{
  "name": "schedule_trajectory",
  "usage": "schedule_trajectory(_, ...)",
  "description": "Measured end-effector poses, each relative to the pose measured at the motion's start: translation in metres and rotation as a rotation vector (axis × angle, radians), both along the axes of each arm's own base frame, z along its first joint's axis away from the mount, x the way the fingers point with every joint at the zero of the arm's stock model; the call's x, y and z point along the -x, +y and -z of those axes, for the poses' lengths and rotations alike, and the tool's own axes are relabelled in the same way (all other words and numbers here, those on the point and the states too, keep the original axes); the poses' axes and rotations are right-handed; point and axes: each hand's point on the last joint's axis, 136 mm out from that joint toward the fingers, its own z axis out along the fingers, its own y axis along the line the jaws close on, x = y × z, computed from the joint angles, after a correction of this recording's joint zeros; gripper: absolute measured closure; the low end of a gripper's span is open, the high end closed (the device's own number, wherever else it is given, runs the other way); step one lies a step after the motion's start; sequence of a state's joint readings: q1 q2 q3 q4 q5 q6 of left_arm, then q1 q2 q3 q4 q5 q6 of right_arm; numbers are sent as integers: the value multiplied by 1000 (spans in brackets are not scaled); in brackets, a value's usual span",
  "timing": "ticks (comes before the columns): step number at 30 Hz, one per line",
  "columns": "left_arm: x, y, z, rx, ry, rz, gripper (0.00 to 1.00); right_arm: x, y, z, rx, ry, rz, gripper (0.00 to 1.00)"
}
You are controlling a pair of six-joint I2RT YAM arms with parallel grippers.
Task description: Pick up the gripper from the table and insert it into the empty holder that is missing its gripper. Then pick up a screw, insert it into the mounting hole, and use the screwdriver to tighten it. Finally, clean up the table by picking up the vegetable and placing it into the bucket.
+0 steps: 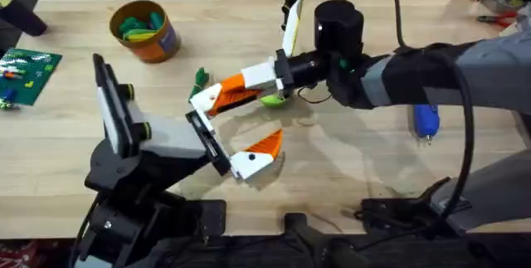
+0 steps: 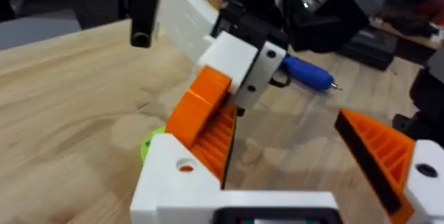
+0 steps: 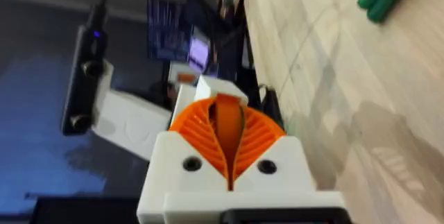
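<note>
The vegetable [image 1: 201,77] lies on the table [image 1: 348,177], well apart from the bucket [image 1: 146,30], so cleanup seems unfinished. The screwdriver [image 1: 425,121] rests unused at the right. The right hand [image 1: 217,96] is clenched, apparently on one orange pad of the spread left hand [image 1: 241,139].

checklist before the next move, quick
1. Left pincer open: ok.
2. Right pincer shut, pads together: ok; whether anything is held between them: cannot tell.
3. Pincers apart from each other: not ok, the right one sits against one left finger.
4. Screwdriver lying free on the table: ok.
5. Vegetable in the bucket: not ok, it lies on the table.
6. Screw seated in its hole: cannot tell.
</note>
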State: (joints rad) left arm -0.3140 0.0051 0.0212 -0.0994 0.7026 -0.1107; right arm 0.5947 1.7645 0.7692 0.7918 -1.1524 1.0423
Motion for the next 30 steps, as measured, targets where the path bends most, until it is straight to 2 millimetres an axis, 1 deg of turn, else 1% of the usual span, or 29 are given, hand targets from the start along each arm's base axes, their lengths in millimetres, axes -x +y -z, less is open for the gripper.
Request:
schedule_trajectory(7,-8,5,1,7,17,-54,8,0,8,4,28,5,38,978)
schedule_trajectory(16,-8,6,1,15,32,-60,8,0,8,5,45,16,50,979)
schedule_trajectory(17,-8,6,1,15,31,-60,8,0,8,6,46,18,49,937)
schedule_trajectory(23,-5,3,0,11,18,-35,8,5,12,13,64,24,41,437)
schedule_trajectory(26,3,-2,-1,11,14,17,8,22,16,13,54,26,-32,265)
schedule_trajectory(28,17,-11,-1,8,1,109,8,30,19,15,59,40,-59,196)
schedule_trajectory(30,23,-14,-1,6,-5,148,8,28,15,16,57,48,-63,133)
